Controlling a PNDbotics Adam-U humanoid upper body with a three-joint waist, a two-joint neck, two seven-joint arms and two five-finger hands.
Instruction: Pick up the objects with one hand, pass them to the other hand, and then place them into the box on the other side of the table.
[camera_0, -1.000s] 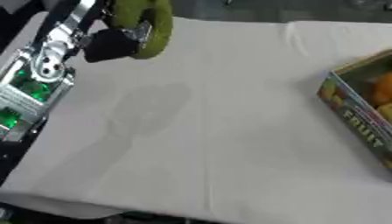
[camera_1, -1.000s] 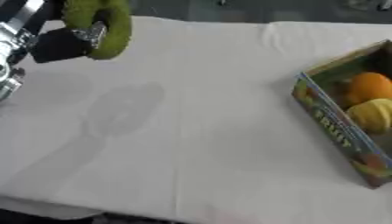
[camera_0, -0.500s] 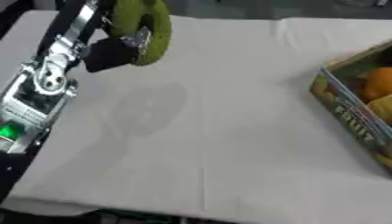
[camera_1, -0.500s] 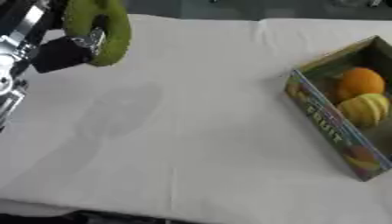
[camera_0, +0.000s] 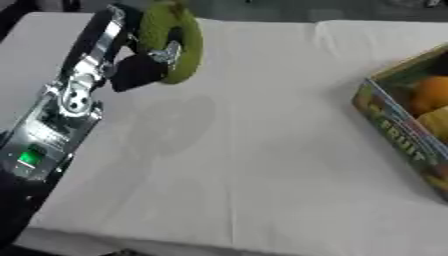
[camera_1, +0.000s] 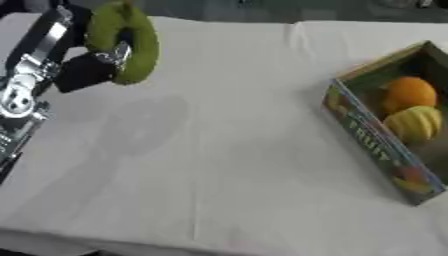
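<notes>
Above the table's far left corner, round green object gripped in black-and-silver left hand (camera_0: 140, 70), fingers curled round it, raised clear of white tablecloth (camera_0: 254, 165), likely for handover, with wide bare cloth stretching right toward printed cardboard fruit box (camera_1: 367, 145) holding orange and yellow fruit at right edge; right hand unseen.

Matt white cloth (camera_0: 262, 175), printed cardboard box (camera_1: 367, 135), silver metal arm (camera_0: 74, 95)

White-clothed table (camera_1: 236, 165), printed fruit box (camera_1: 372, 145) near its right edge.
</notes>
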